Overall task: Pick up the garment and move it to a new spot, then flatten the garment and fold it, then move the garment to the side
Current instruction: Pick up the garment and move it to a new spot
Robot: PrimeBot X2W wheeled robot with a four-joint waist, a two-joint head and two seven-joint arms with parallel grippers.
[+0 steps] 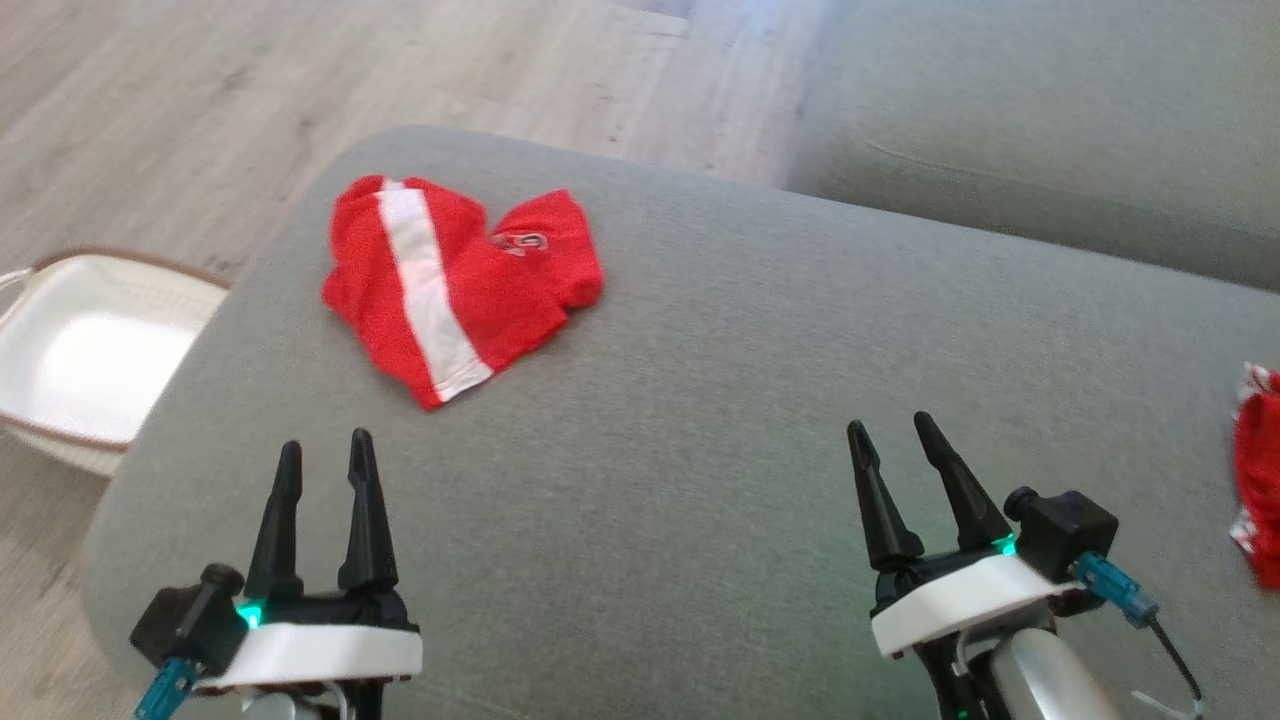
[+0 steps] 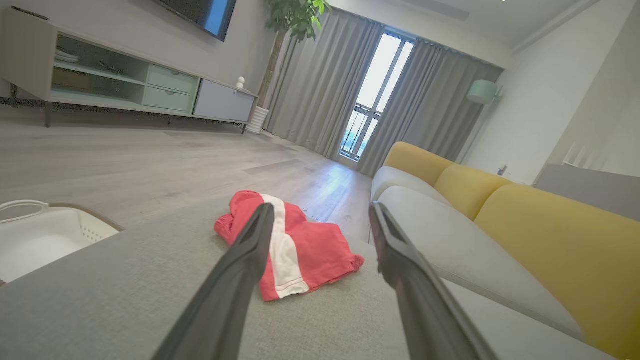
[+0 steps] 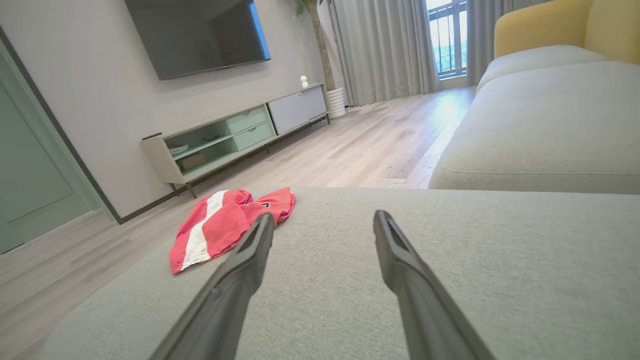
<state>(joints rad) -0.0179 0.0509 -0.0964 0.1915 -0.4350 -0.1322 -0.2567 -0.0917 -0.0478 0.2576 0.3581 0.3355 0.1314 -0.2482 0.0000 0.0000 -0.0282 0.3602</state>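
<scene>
The garment (image 1: 455, 285) is a small red piece with a white stripe, lying loosely bunched near the far left end of the grey cushion (image 1: 700, 400). My left gripper (image 1: 325, 447) hovers open at the near left, well short of the garment and empty. My right gripper (image 1: 890, 425) stands open at the near right, also empty. Along the left wrist's fingers the garment (image 2: 310, 250) lies just ahead on the cushion. From the right wrist the garment (image 3: 220, 225) sits ahead and to the left of the open fingers.
A white basket (image 1: 80, 350) stands on the wooden floor left of the cushion. Another red cloth (image 1: 1258, 480) lies at the cushion's right edge. A second grey cushion (image 1: 1050, 120) lies beyond. A TV cabinet (image 3: 235, 135) lines the far wall.
</scene>
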